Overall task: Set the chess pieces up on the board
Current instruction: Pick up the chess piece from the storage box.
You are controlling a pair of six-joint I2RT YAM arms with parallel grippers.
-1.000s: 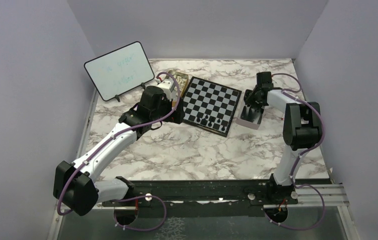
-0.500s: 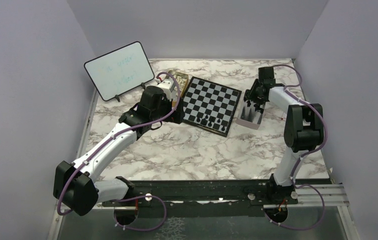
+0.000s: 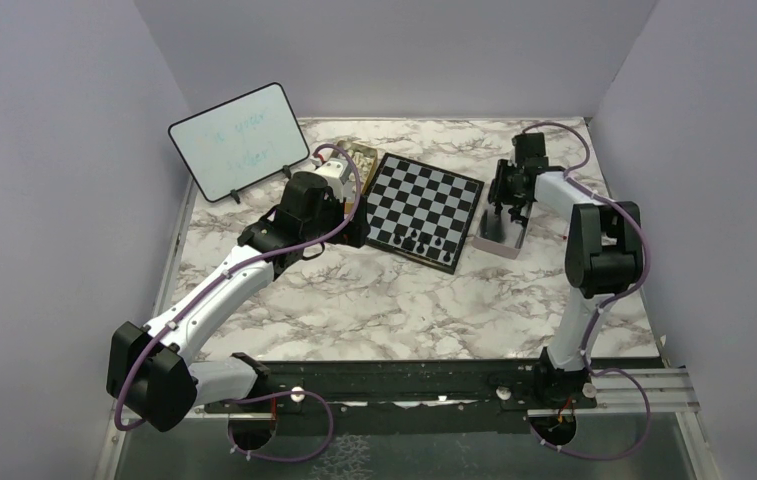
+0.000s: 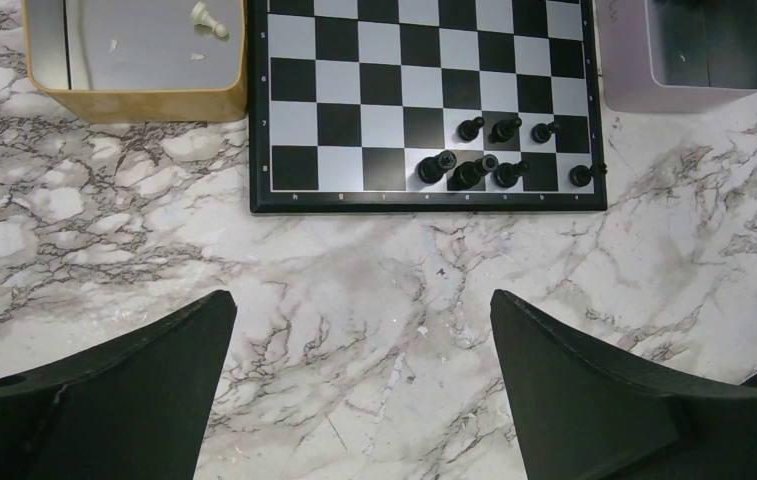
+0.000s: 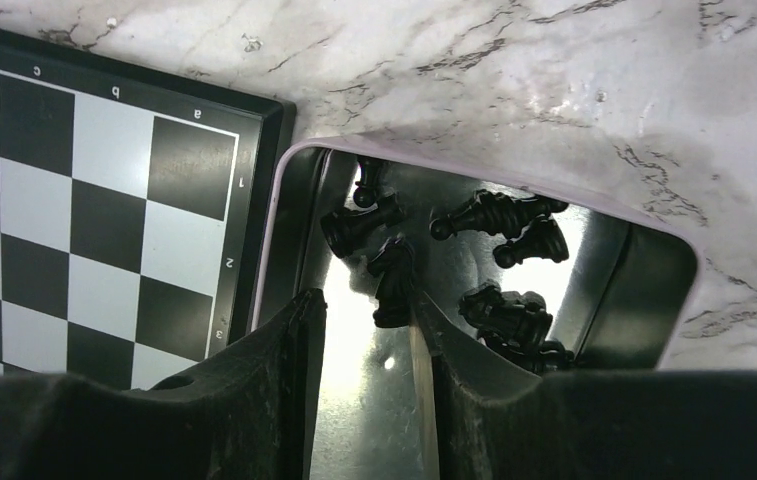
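Your right gripper (image 5: 364, 308) sits partly spread inside the pink tin (image 5: 659, 250), with a black piece (image 5: 392, 285) against one finger but not pinched. It and the other pieces (image 5: 499, 215) look light, hard and slick. Take one across its narrow waist, gently, or it may squirt out. The board (image 5: 54, 150) lies just beside the tin.

Soft, even light from above fills the overhead view, the marble table (image 3: 374, 300) bright with only faint shadows under my arms, everything sharp though small. My left wrist's picture is crisp and evenly lit, my own left fingers (image 4: 104, 400) plain black wedges at its bottom edge. My right wrist's is dimmer and harsher: the shiny floor of the tin (image 5: 659, 290) throws white glare between my right fingers (image 5: 254, 400), which loom dark and soft, and the chess pieces (image 5: 499, 215) inside read as silhouettes.
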